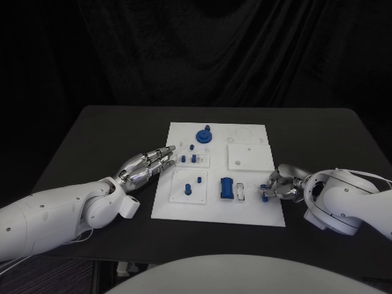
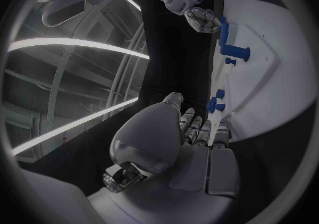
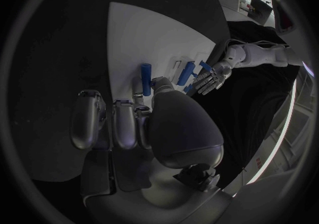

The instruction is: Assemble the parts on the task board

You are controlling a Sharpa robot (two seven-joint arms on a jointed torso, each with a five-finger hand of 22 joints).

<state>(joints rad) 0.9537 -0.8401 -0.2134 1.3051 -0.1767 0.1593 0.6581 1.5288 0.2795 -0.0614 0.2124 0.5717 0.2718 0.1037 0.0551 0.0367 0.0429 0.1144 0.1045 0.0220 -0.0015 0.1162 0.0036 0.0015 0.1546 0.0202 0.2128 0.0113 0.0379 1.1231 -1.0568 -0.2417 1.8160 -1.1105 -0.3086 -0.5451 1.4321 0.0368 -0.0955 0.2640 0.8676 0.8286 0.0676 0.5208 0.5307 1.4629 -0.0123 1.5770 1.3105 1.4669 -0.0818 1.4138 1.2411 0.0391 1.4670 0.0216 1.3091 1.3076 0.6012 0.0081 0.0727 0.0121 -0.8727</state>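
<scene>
The white task board (image 1: 215,208) lies in the middle of the black table. My right hand (image 1: 283,184) is at the board's right edge and pinches a small blue peg (image 1: 264,191) between thumb and a finger; the peg (image 3: 146,77) reaches out over the board from the fingertips (image 3: 137,96). My left hand (image 1: 146,166) hovers at the board's left edge, fingers stretched out, holding nothing. Just past its fingertips stand two short blue pegs (image 1: 188,159) (image 2: 215,101). A tall blue block (image 1: 226,187) stands left of the right hand.
A round blue part (image 1: 203,135) stands near the board's far edge, and another blue pegged piece (image 1: 189,188) sits at its near left. A raised white square (image 1: 249,156) takes up the board's right middle. Bare black table (image 1: 99,135) surrounds the board.
</scene>
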